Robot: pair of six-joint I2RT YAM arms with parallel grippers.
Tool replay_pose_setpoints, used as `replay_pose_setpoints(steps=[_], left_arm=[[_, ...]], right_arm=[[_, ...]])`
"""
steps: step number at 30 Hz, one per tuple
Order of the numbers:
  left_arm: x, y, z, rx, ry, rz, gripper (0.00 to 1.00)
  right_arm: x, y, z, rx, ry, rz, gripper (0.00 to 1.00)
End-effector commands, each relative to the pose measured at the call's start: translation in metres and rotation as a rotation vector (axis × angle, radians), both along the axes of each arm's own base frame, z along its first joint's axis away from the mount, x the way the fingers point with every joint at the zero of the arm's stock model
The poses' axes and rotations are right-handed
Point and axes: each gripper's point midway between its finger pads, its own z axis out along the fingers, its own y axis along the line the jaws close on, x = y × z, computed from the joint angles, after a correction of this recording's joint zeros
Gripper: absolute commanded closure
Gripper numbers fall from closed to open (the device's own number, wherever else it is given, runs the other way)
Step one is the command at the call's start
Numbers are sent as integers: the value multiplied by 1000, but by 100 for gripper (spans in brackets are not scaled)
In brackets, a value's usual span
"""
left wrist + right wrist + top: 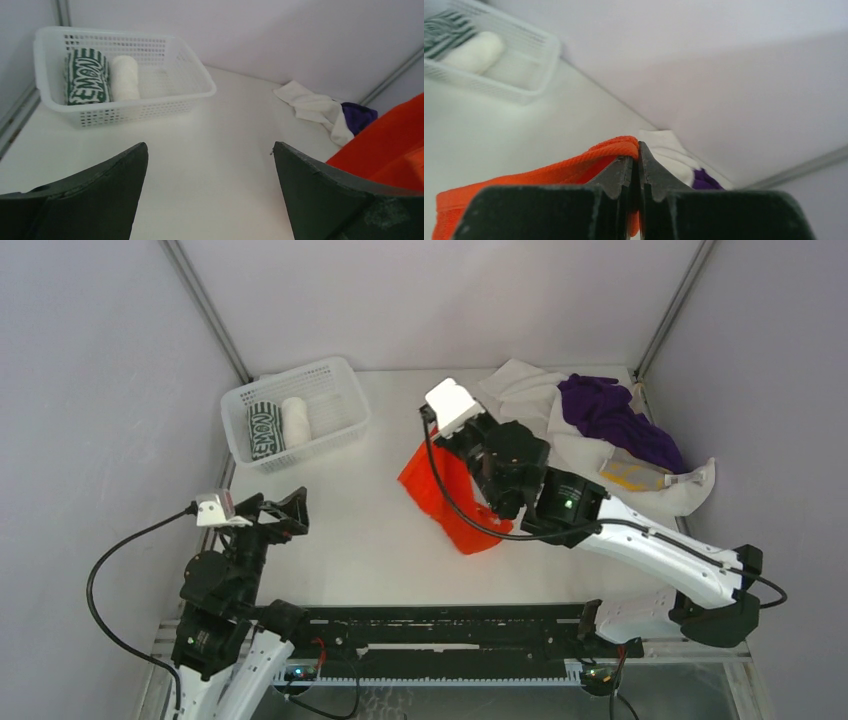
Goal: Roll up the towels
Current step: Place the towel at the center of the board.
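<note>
**Right end effector pinching the orange-red towel's edge**

The right end effector (638, 150) is reaching over the middle of the worktop (350, 530). Its fingers are pressing together on the corded hem of the orange-red towel (440, 490), which is hanging crumpled beneath the wrist. Whether the cloth's lower part is touching the surface cannot be told.

The left end effector (210, 145) is sitting near the left front corner. Its fingers are spread wide and holding nothing, and it is pointing toward the white mesh basket (340, 400).

In the basket at the back left, a rolled dark green-and-white towel (264, 430) and a rolled white towel (296, 420) are lying side by side, touching.

At the back right, a loose heap is lying on the worktop. In it the purple towel (610, 415) is resting on top of a loose white towel (520, 390), with the yellow-and-grey towel (630, 472) showing at the heap's near edge.
</note>
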Motion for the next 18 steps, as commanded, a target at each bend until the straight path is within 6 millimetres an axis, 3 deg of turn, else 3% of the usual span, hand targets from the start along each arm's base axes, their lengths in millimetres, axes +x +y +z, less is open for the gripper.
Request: replay_pose_setpoints(steps=[1, 4, 7, 9, 13, 18], left_arm=[[-10, -25, 3, -79, 65, -135, 0], [-11, -33, -14, -109, 143, -165, 0], [-9, -40, -34, -148, 226, -178, 0], [-9, -43, -46, -173, 275, -183, 0], [-6, -45, -75, -210, 369, -154, 0], [0, -51, -107, -274, 457, -134, 0]], right_arm=[[-13, 65, -54, 33, 156, 187, 98], [-4, 103, -84, 50, 211, 251, 92], [17, 135, -114, 70, 300, 283, 77], [36, 145, -133, 58, 340, 239, 65], [55, 142, -151, 46, 362, 151, 47], [45, 107, -157, 100, 396, 132, 32]])
